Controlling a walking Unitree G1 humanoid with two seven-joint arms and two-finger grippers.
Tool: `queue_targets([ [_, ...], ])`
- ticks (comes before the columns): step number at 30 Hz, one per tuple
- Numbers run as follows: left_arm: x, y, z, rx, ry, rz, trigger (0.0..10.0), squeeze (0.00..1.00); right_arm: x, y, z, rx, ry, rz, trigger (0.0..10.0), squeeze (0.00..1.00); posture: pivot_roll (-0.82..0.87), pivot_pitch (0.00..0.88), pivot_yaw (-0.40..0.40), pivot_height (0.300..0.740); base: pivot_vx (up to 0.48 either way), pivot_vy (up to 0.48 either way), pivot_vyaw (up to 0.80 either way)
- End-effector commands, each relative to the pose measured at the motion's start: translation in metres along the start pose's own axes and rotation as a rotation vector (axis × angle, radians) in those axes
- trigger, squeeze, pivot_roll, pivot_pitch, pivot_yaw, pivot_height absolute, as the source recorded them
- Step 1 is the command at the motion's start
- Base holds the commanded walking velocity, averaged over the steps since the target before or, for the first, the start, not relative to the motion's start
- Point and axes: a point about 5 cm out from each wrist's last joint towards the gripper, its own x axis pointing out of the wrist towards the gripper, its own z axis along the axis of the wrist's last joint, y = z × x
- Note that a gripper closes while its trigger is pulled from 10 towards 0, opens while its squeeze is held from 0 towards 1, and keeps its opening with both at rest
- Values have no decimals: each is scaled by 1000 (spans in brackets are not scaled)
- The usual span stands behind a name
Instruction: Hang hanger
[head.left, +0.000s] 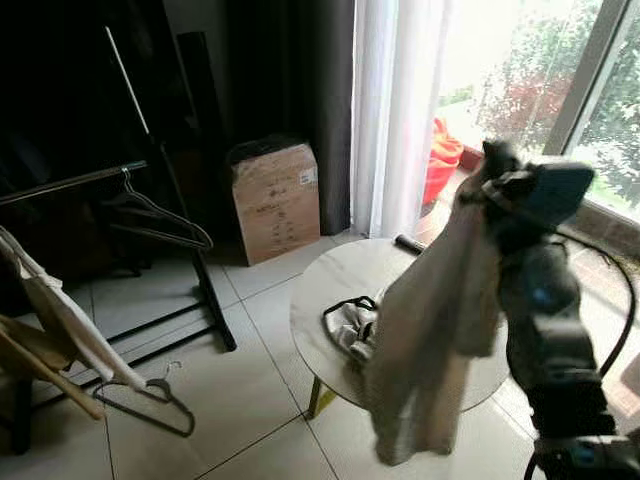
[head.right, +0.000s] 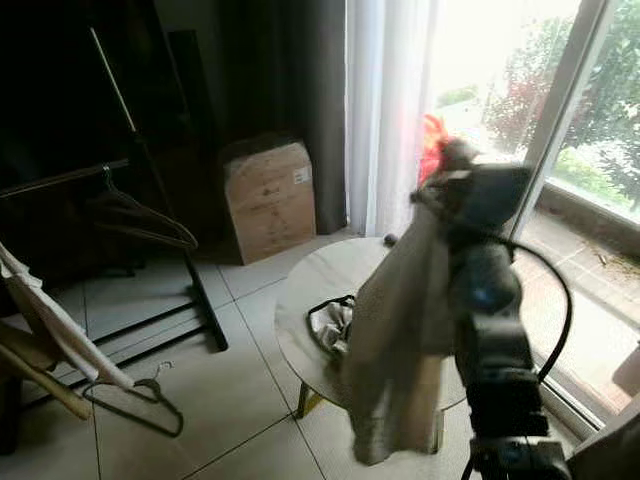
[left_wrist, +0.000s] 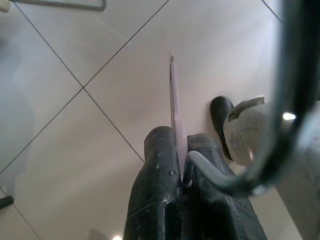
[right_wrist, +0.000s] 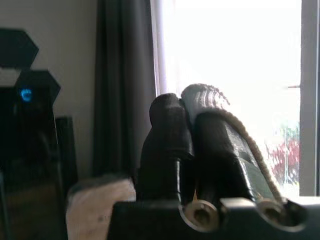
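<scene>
The right arm is reaching up in front of the head, its right pincer (head.left: 497, 160) raised high with fingers (right_wrist: 170, 145) pressing together on cloth. The left pincer (left_wrist: 186, 150) is pointing down at the floor, fingers pinching a thin hanger.

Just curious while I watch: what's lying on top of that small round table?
A crumpled pale garment with dark trim lies on the round table, and a small dark object sits at its far edge. The beige cloth hanging from the right gripper hides the table's right part.
</scene>
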Motion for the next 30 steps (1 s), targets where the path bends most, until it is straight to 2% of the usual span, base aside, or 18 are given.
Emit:
queue_targets([
  [1, -1, 4, -2, -7, 3, 9, 10000, 0, -2, 12, 3, 28, -24, 37, 10000, 0, -30, 0, 16, 740, 0, 0, 0],
  [7, -1, 5, -2, -7, 3, 13, 10000, 0, -1, 17, 11, 59, -54, 43, 10000, 0, -28, 0, 19, 740, 0, 0, 0],
  [11, -1, 6, -3, -6, 4, 17, 10000, 0, 6, 18, 25, 91, -101, 55, 10000, 0, -31, 0, 19, 740, 257, 0, 0],
  [17, -1, 6, -3, -8, 5, 17, 10000, 0, 10, 24, 35, 130, -127, 83, 10000, 0, -30, 0, 19, 740, 281, 0, 0],
  [22, -1, 6, -3, -8, 7, 15, 10000, 0, 9, 27, 34, 144, -119, 92, 10000, 0, -28, 0, 18, 740, 296, 0, 0],
  [30, -1, 5, -4, -8, 8, 15, 10000, 0, 5, 24, 23, 142, -70, 85, 10000, 0, -28, 0, 15, 740, 296, 0, 0],
])
